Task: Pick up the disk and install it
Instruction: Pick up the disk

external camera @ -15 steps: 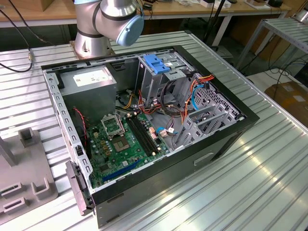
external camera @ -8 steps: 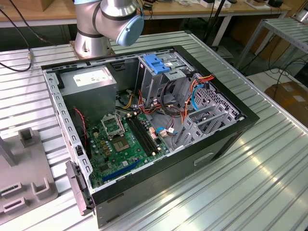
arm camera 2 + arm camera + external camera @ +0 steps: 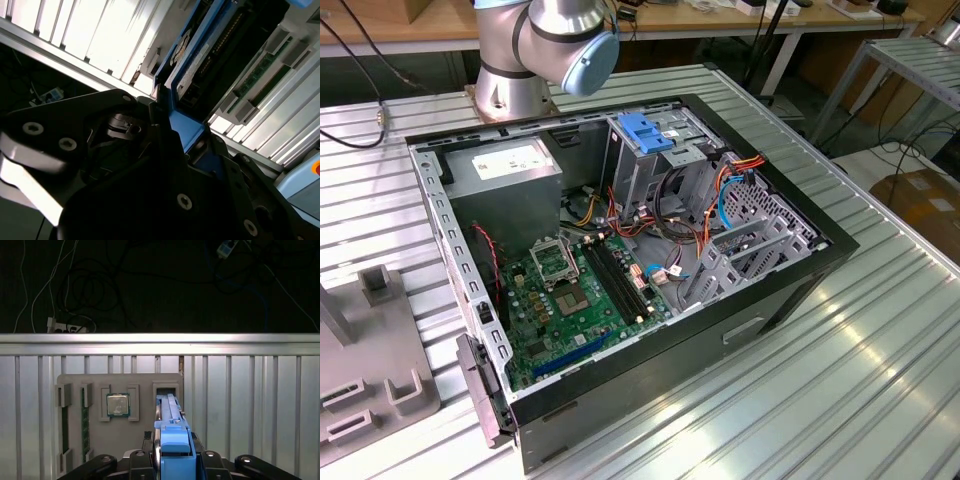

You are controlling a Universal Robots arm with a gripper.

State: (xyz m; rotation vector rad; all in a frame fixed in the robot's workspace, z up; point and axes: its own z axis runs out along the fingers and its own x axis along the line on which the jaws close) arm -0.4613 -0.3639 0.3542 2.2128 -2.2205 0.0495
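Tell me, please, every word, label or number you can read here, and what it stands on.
Nothing can be read.
White sticker on the power supply: print too small to read.
Label on the disk: too small to read.
Processor lid: markings too small to read.

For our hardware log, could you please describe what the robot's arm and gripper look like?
The arm is made of rounded silver-grey metal segments, with a light blue round cap on one joint. The gripper is black, built from angular linked plates with rounded ends and dotted with silver screw heads.
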